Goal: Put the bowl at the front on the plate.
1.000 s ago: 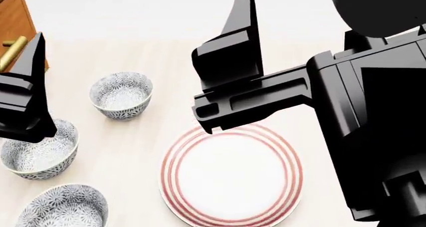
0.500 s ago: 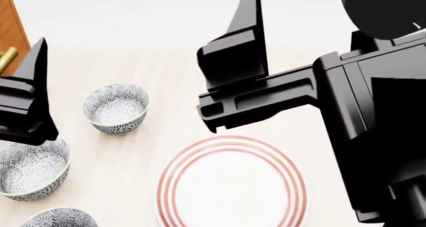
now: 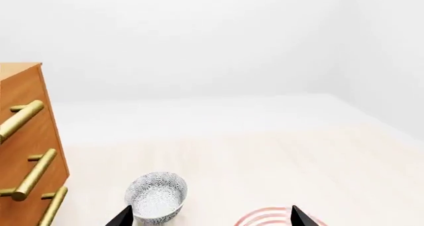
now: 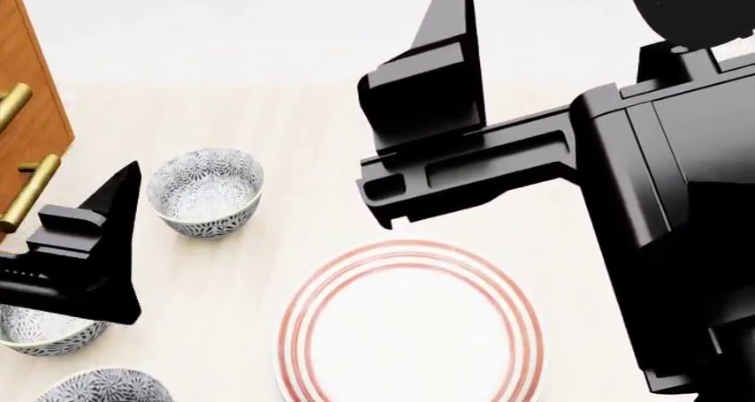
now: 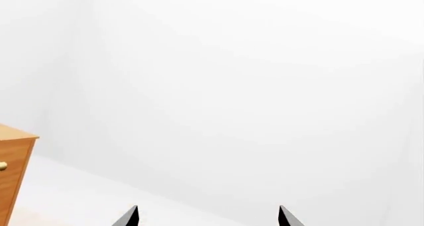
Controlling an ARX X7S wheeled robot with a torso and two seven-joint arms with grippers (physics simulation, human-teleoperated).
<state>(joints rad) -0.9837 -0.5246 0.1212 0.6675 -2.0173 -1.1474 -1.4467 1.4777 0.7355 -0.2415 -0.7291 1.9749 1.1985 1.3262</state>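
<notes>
Three patterned grey-blue bowls stand at the left in the head view. The bowl at the front (image 4: 104, 387) is cut by the picture's lower edge. A middle bowl (image 4: 35, 333) is partly hidden under my left arm, and a far bowl (image 4: 207, 190) stands beyond it. The red-ringed plate (image 4: 411, 324) lies to their right. My left gripper (image 3: 210, 219) is open, with the far bowl (image 3: 156, 200) by one fingertip and the plate's rim (image 3: 271, 218) by the other. My right gripper (image 5: 207, 217) is open and empty, raised above the plate's far side and facing a white wall.
A wooden dresser (image 4: 26, 110) with brass handles stands at the far left, close to the far bowl. It also shows as the dresser (image 3: 27, 146) in the left wrist view. The bulky right arm (image 4: 660, 208) fills the right of the head view.
The head view tilted, sliding bowls and plate down the picture. My left gripper moved lower and to the right, now over the middle bowl. The right gripper barely shifted.
</notes>
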